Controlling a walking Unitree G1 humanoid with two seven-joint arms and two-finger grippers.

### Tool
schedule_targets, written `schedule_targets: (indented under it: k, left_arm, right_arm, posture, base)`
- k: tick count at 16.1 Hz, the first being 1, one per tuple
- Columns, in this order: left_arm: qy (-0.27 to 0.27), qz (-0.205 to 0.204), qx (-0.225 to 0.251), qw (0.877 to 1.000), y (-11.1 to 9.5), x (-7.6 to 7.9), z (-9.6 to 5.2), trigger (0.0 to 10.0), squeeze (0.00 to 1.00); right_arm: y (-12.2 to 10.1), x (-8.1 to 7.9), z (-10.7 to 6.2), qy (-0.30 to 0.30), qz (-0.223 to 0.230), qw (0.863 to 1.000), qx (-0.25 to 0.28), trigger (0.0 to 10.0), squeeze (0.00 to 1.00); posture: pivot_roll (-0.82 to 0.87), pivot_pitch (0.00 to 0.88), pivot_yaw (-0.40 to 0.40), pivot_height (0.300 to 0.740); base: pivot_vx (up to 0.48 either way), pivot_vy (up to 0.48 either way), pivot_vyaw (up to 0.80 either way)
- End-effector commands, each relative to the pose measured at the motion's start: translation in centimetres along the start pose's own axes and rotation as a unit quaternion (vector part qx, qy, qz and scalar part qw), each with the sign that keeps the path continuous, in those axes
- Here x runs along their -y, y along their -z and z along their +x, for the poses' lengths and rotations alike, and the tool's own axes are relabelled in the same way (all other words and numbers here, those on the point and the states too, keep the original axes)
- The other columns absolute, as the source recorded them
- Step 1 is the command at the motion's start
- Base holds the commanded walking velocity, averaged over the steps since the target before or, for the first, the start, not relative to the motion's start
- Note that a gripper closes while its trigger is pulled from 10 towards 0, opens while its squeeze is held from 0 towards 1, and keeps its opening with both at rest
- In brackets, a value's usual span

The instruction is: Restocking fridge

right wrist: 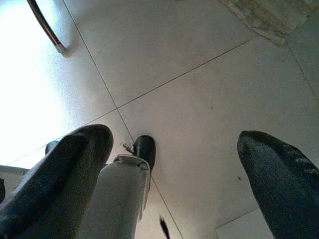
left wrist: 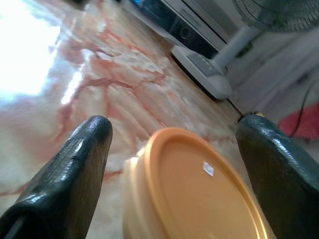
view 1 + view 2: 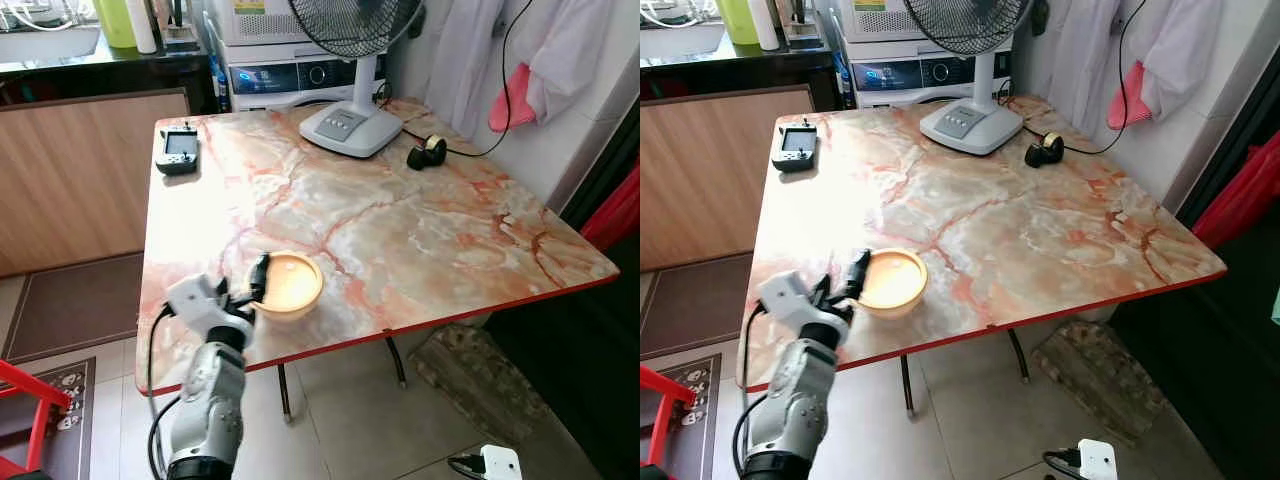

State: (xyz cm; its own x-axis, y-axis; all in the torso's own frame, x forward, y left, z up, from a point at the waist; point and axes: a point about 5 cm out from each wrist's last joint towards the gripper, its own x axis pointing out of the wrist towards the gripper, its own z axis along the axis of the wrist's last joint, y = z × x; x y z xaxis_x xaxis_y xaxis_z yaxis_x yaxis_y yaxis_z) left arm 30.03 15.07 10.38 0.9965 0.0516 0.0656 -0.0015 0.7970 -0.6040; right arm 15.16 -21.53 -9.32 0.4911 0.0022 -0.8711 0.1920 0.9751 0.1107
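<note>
Your marble-pattern worktop (image 3: 420,230) carries a fan (image 3: 352,125) at the far edge, a handheld device (image 3: 177,150) at the far left, and a tape dispenser (image 3: 427,152) near the fan base. The orange lidded tub (image 3: 287,284) sits near your front edge. Left gripper (image 2: 174,149): fingers (image 2: 75,169) spread wide, flanking the tub, not gripping. Right gripper (image 1: 174,149) hangs over the floor tiles (image 1: 199,74), fingers wide.
</note>
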Motion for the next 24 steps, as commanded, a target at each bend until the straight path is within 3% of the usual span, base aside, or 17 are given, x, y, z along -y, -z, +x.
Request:
schedule_targets:
  k: [1,5,6,10,16,17,18,19,24]
  left_arm:
    - [-0.006,-0.021,-0.008,1.0,0.1,0.0,0.3,10.0,1.0]
    - [-0.02,-0.051,-0.026,0.998,0.6,-0.5,1.2,10.0,1.0]
    - [-0.027,-0.061,-0.031,0.997,0.8,-0.7,1.3,10.0,0.0]
    - [-0.026,-0.073,-0.058,0.995,1.8,-0.9,2.2,10.0,0.0]
    - [0.006,-0.085,-0.104,0.991,3.5,0.1,2.6,10.0,0.0]
    - [0.01,-0.08,-0.116,0.99,4.0,0.3,2.5,9.0,0.0]
    - [0.008,-0.076,-0.118,0.99,4.1,0.3,2.5,5.0,0.0]
    - [0.013,-0.076,-0.113,0.991,4.1,0.3,2.5,0.0,0.0]
    - [0.018,-0.071,-0.104,0.992,3.7,0.4,2.7,0.0,0.0]
  right_arm:
    - [-0.2,0.3,0.0,0.005,0.0,1.0,0.002,10.0,0.0]
    - [-0.2,0.3,0.0,0.005,0.002,1.0,0.004,10.0,0.0]
    - [-0.3,0.3,0.0,0.006,0.002,1.0,0.005,10.0,0.0]
    - [-0.3,0.3,0.0,0.005,-0.004,1.0,0.004,10.0,0.0]
    - [-0.4,0.5,-0.1,0.01,-0.002,1.0,0.004,10.0,0.0]
    - [-0.4,0.5,-0.1,0.01,-0.002,1.0,0.004,10.0,0.0]
    - [-0.4,0.5,-0.1,0.01,-0.002,1.0,0.005,10.0,0.0]
    - [-0.4,0.5,-0.1,0.011,0.0,1.0,0.005,10.0,0.0]
    - [-0.4,0.5,-0.1,0.012,-0.002,1.0,0.005,10.0,0.0]
  posture:
    - [0.17,0.0,-0.048,0.74]
    - [0.15,0.0,-0.046,0.74]
    - [0.15,0.0,-0.048,0.74]
    - [0.14,0.0,-0.052,0.74]
    - [0.14,0.0,-0.059,0.74]
    - [0.13,0.0,-0.059,0.74]
    - [0.13,0.0,-0.058,0.74]
    - [0.13,0.0,-0.058,0.74]
    - [0.14,0.0,-0.06,0.74]
  base:
    - [0.0,0.0,0.0]
    - [0.0,0.0,0.0]
    - [0.0,0.0,0.0]
    - [0.0,0.0,0.0]
    - [0.0,0.0,0.0]
    - [0.0,0.0,0.0]
    - [0.0,0.0,0.0]
    - [0.0,0.0,0.0]
    - [0.0,0.0,0.0]
